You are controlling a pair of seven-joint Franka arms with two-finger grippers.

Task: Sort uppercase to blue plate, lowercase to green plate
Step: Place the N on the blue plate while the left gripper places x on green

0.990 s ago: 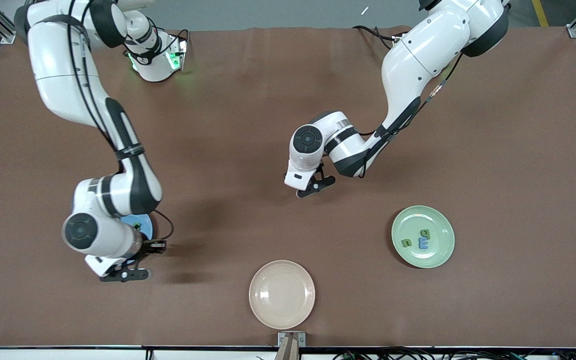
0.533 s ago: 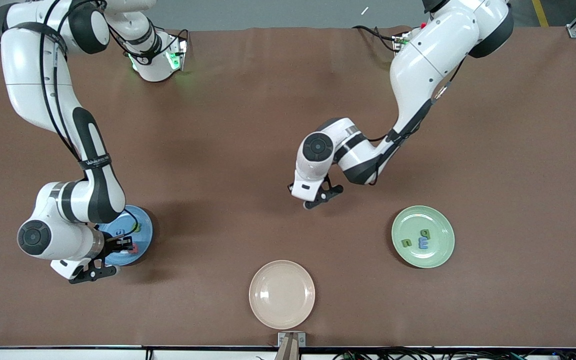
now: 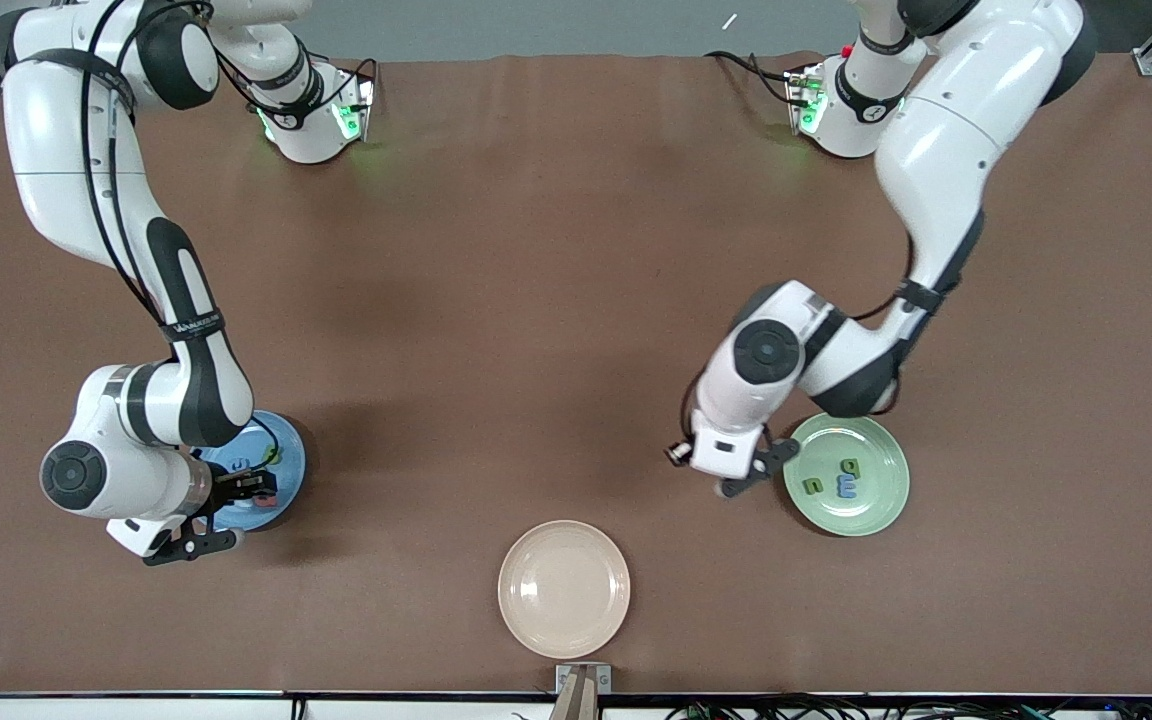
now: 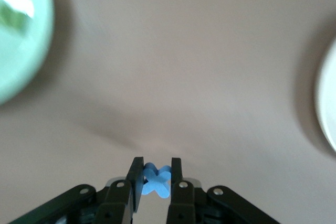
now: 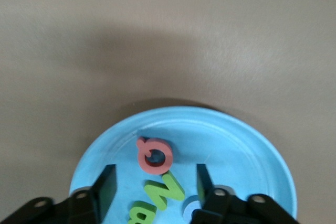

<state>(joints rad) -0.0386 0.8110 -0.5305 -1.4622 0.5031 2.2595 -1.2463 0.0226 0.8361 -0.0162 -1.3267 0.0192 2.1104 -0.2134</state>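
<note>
Over the blue plate (image 5: 252, 145) the right gripper (image 5: 155, 182) hangs spread above Q (image 5: 154, 156), N (image 5: 165, 190) (B (image 5: 137, 214) alongside); left gripper (image 4: 156, 174) pinches the blue x (image 4: 156, 180) beside the green plate (image 3: 881, 500).

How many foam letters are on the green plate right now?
3 on the green plate: a green n, a blue m and a green stemmed letter. The blue x is not there yet; the left gripper holds it beside the plate.
</note>
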